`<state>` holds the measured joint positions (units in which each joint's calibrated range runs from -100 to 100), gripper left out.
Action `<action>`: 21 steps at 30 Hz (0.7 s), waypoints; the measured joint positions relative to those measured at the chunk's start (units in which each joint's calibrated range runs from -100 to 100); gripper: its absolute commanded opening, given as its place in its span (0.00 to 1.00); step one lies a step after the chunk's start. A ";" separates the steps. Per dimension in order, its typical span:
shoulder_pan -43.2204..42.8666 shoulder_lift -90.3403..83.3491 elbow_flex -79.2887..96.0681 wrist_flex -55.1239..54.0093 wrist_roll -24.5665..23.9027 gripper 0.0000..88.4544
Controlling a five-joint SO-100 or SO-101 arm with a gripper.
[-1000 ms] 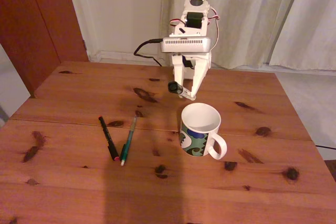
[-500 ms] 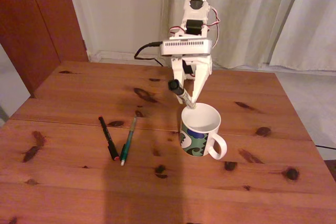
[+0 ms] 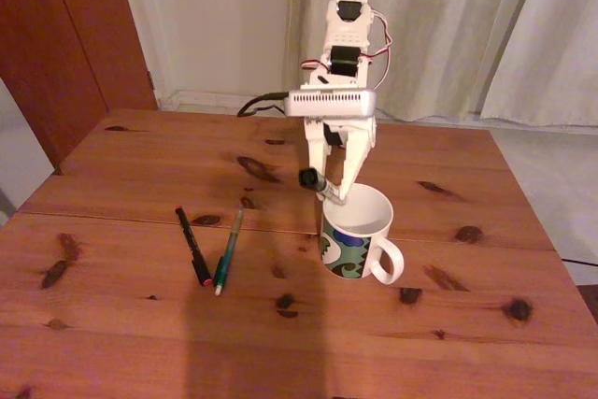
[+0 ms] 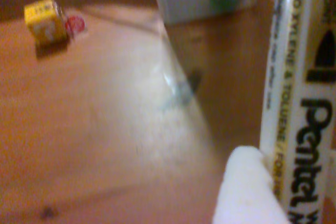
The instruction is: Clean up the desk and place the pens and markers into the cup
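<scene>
Fixed view: gripper [image 3: 329,192] clamped on Pentel marker [image 3: 316,182] at mug [image 3: 357,231] rim mid-frame, needs centering, then release.

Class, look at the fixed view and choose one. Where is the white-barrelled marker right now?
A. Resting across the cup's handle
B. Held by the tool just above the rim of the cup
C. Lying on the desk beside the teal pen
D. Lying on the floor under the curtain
B: the tool grips the white marker tilted at the cup's rim, while the teal pen and black pen lie on the desk.
</scene>
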<state>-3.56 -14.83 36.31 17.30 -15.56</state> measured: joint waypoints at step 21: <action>-0.07 0.08 5.35 0.00 0.00 0.14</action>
<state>-3.63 -14.75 41.66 17.30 -15.56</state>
